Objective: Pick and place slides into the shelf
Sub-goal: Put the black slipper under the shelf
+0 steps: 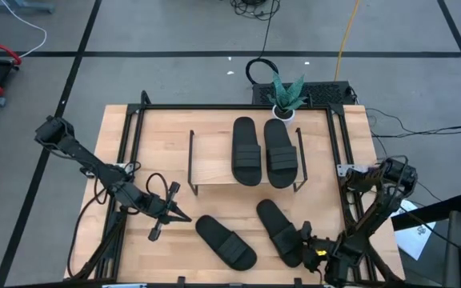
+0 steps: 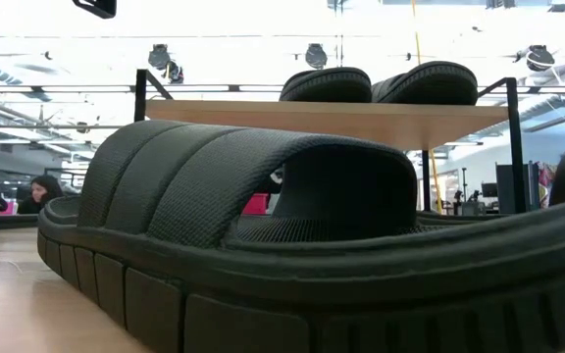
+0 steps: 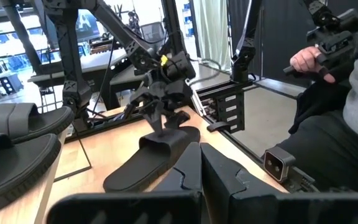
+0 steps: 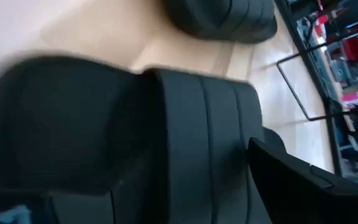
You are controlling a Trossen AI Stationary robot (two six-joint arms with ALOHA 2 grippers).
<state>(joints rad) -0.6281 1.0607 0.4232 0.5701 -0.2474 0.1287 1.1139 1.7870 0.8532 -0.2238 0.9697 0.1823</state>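
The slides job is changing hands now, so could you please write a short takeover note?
Right pincer: at the strap of the right-hand table slide; grip unclear.
Left pincer: shut, holding nothing, beside the left-hand table slide.
Done: two slides lie side by side on the shelf top.
Left: both slides on the table still need shelving.
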